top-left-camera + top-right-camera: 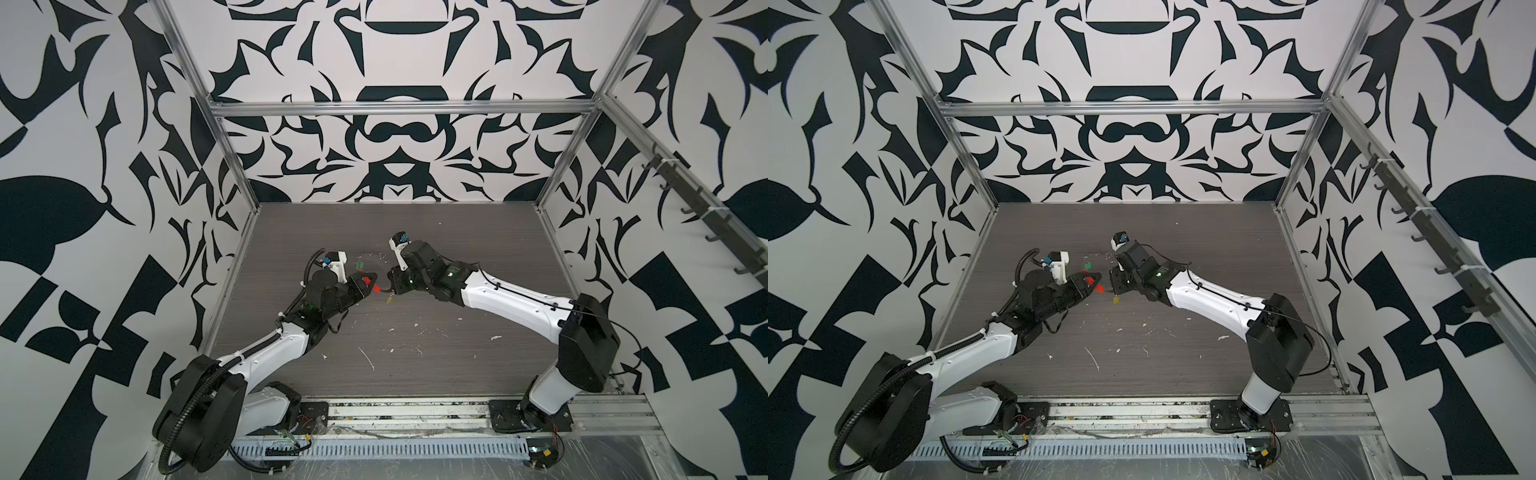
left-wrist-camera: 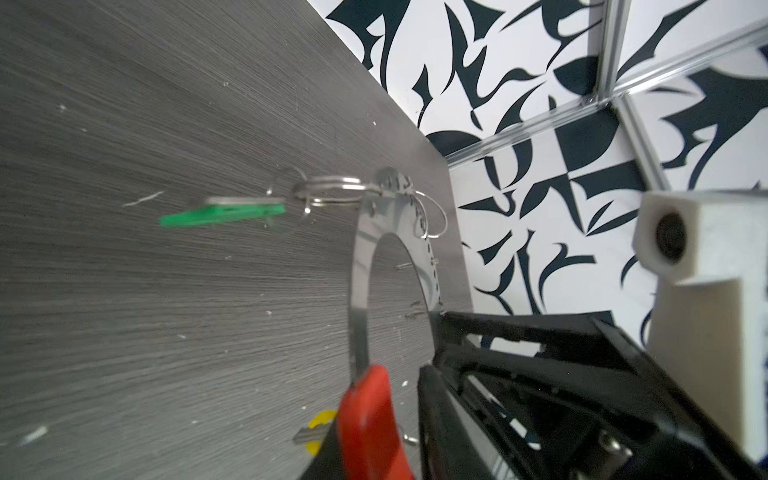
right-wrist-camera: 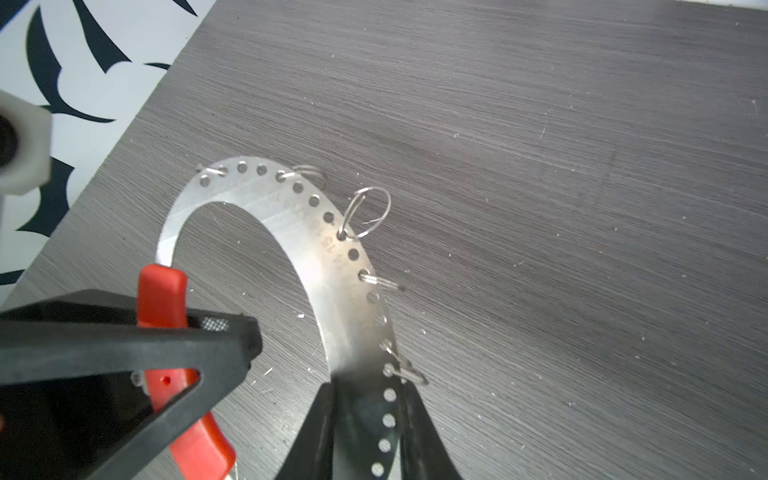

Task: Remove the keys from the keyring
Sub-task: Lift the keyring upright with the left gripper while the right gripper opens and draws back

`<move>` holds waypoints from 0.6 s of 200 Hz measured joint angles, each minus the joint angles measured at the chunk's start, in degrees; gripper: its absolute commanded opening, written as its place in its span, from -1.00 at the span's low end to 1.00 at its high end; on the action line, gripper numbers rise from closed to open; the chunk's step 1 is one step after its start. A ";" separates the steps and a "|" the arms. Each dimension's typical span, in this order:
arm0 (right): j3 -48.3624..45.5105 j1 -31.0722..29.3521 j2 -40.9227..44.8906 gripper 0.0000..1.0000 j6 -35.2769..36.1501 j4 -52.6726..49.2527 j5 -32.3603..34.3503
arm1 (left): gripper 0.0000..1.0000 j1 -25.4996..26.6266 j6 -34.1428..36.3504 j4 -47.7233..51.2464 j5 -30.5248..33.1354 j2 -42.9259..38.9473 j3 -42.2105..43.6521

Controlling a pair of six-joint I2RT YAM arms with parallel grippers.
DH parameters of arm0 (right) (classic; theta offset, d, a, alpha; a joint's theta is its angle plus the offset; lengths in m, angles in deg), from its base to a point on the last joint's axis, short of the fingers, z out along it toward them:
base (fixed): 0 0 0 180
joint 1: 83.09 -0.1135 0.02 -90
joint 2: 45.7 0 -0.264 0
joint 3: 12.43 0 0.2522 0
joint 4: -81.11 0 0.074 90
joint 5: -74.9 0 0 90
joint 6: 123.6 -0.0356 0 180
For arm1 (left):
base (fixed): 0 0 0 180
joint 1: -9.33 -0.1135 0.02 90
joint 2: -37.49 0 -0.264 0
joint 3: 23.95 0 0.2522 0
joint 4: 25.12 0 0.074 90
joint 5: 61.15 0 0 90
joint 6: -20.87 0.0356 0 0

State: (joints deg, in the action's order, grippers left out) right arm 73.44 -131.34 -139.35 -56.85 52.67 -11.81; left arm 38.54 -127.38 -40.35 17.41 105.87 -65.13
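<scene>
Clamping the keyring [image 3: 307, 237] at two spots: left gripper [image 1: 370, 279] pinches its glossy red plastic sleeve [image 3: 160, 291], right gripper [image 3: 368, 399] bites the flat, polished, hole-punched steel arc. Mid-frame in both top views, over grey wood-grain tabletop [image 3: 540, 166]. Green key [image 2: 220, 215] hangs off wire split rings [image 2: 336, 181]; yellow key [image 2: 323, 417] low, blurred.

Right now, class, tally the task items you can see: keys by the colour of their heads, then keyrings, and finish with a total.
Green key: 1
Yellow key: 1
Keyring: 1
Total: 3
</scene>
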 measured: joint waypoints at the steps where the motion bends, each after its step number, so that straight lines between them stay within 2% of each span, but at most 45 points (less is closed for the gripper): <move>1: 0.00 0.00 0.09 -0.52 -0.07 0.00 0.02 | -0.70 0.00 -0.02 0.00 0.00 -0.02 -0.02; 16: -0.02 0.00 0.83 -0.45 -0.46 -0.04 -0.04 | -0.82 0.00 -0.90 -0.09 -0.15 -0.81 -0.57; 42: -0.11 0.04 2.67 -0.18 -0.81 0.09 -0.07 | -1.00 0.15 -2.03 -0.11 -0.37 -2.99 -1.84; 73: -0.94 0.00 6.91 -0.01 -0.59 1.79 0.20 | -1.00 0.00 -2.99 2.60 0.39 -4.74 -2.82; 97: -4.96 0.00 12.09 0.14 0.13 6.08 0.63 | -1.00 0.00 -3.48 5.68 1.33 -6.45 -3.74; 120: -9.31 0.00 17.57 0.12 2.54 8.15 0.52 | -1.00 0.00 -3.82 8.22 2.64 -8.81 -5.07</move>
State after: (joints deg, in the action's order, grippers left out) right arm 64.13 -131.34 -121.77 -54.31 60.82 -11.29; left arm 38.54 -131.21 -32.14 20.05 97.06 -70.20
